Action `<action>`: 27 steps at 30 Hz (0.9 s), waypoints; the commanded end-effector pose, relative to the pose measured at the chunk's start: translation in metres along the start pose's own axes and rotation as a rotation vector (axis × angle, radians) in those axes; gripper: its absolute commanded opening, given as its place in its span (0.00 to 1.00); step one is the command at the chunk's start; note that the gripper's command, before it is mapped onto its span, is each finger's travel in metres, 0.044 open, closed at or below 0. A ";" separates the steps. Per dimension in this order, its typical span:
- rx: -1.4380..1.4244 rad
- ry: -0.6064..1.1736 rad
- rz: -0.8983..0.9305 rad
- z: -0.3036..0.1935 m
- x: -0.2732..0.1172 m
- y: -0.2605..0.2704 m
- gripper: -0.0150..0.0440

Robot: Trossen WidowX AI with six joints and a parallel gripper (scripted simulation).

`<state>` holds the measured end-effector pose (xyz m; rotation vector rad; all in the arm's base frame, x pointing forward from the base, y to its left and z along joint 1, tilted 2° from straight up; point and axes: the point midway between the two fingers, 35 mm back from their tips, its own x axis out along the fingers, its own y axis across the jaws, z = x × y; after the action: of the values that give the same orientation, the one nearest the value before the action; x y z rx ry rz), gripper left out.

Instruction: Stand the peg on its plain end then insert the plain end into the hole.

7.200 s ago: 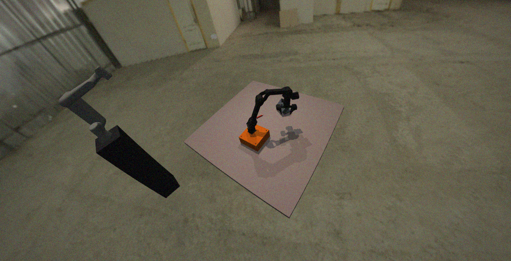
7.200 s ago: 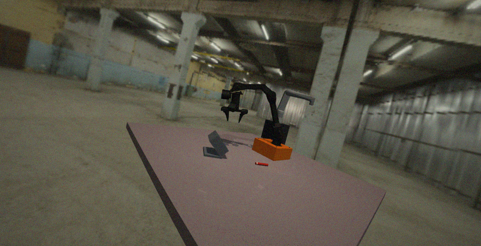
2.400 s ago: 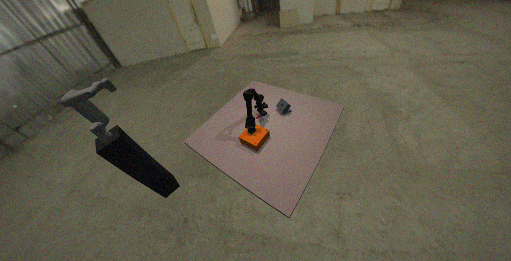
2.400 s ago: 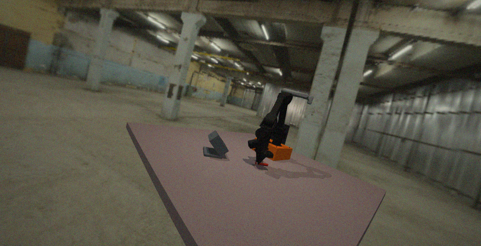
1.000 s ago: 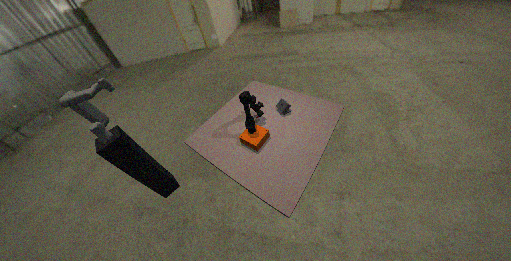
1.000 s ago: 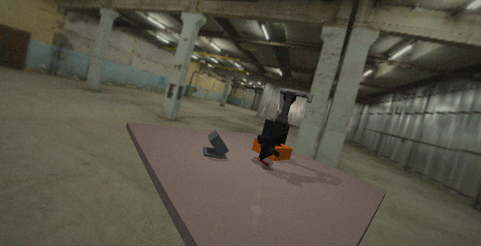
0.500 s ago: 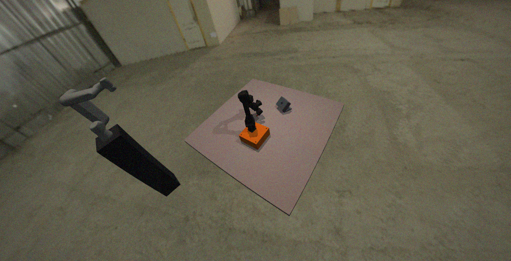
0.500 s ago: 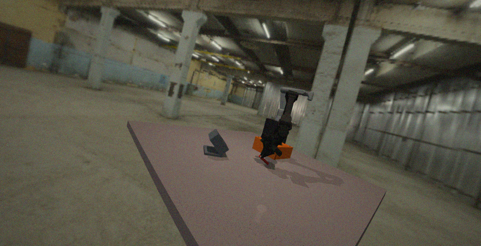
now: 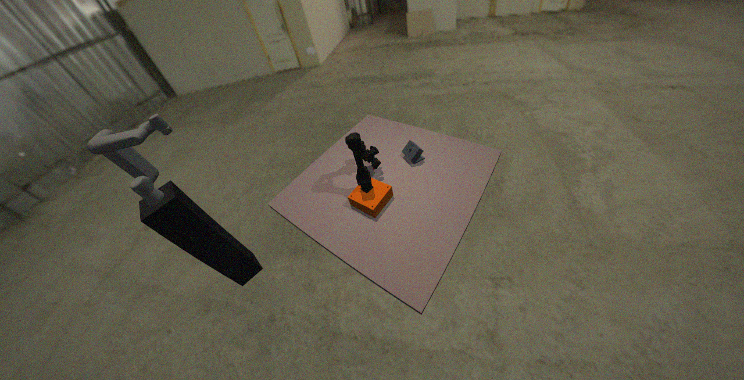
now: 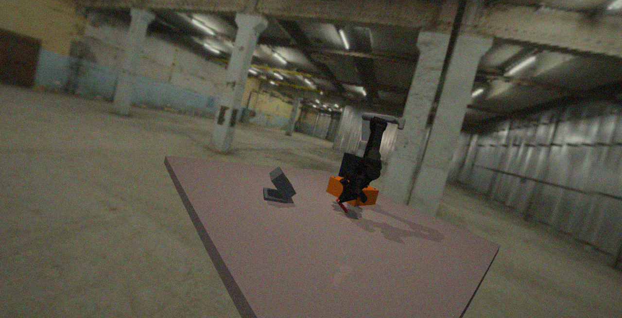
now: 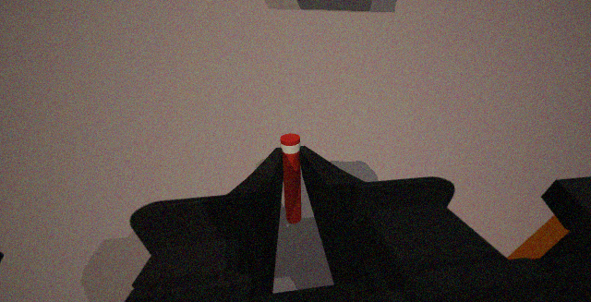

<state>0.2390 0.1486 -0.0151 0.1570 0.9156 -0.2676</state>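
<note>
The wrist view resolves the red peg [image 10: 343, 206] [image 11: 292, 182] in detail: the white band sits near the upper end, just below a red cap face, and the plain end extends downward between the fingers. The exterior view shows what the wrist view does not make plain: the peg is tilted, with its lower end near the pink tabletop [image 9: 416, 237] [image 10: 304, 251] [image 11: 138, 85]. Contact between that end and the surface cannot be determined. In the top view the peg is not distinguishable at the black parallel-jaw gripper [image 9: 375, 162] [image 10: 340, 201] [image 11: 290, 151].

The top view shows the hole [image 9: 410, 150] in the face of the sloped gray panel [image 9: 414, 155] [image 10: 282, 182]; the exterior view presents the panel from the side, with its flat foot [image 10: 274, 194] on the tabletop.

Gripper state: closed on the peg, one finger on each side, gripping near the banded end. The peg is outside the hole and apart from the panel. The orange base block [image 9: 382, 202] [image 10: 369, 196] [image 11: 539, 243] supports the black arm [image 9: 359, 161] [image 10: 374, 146].
</note>
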 end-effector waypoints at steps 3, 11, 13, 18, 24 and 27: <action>0.005 -0.060 -0.002 -0.002 -0.004 -0.001 0.34; 0.005 -0.128 -0.002 -0.005 -0.008 -0.001 0.34; 0.005 -0.146 -0.002 -0.006 -0.009 -0.001 0.34; 0.005 -0.189 -0.003 -0.008 -0.012 -0.001 0.34; 0.005 -0.240 -0.003 -0.011 -0.015 -0.001 0.34; 0.005 -0.266 -0.003 -0.012 -0.016 -0.001 0.34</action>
<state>0.2221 0.1537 -0.0098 0.1237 0.6855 -0.2818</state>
